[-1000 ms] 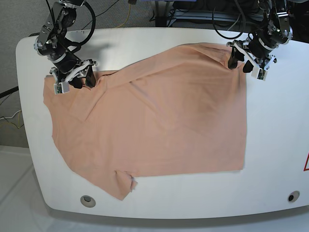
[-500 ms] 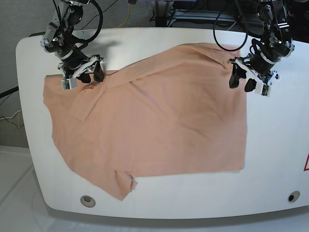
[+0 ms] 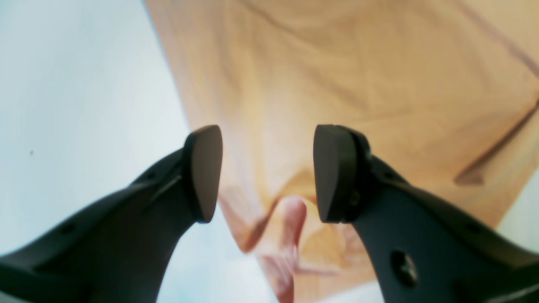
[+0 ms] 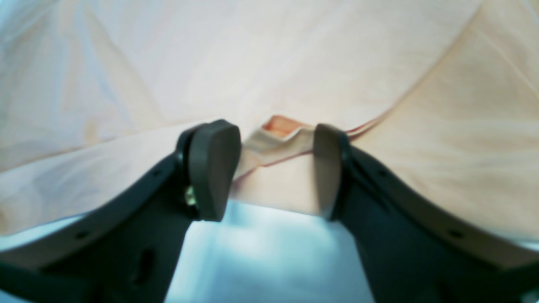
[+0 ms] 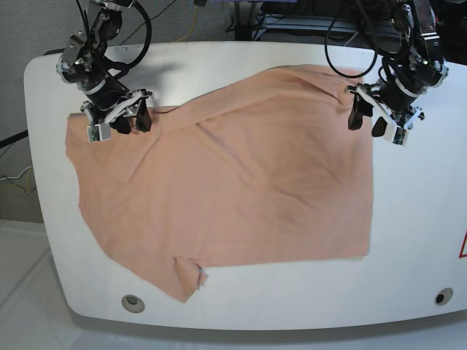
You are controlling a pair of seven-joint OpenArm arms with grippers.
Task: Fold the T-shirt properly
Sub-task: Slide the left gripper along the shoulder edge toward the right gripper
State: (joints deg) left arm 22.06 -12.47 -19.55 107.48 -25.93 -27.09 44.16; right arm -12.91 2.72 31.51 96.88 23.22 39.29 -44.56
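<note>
Plain peach-pink short-sleeved cloth T-shirt spread mostly flat across the white table, one sleeve near the front edge, a diagonal crease running toward the far edge. Left hand over the shirt's far corner by the table's far edge, jaws apart, nothing between them. Right hand at the opposite far shirt edge, jaws apart, straddling a raised fold, not pinching it.

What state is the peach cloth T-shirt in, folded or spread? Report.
Mostly spread: the peach cloth T-shirt lies nearly flat across the white table, one far edge turned over.
</note>
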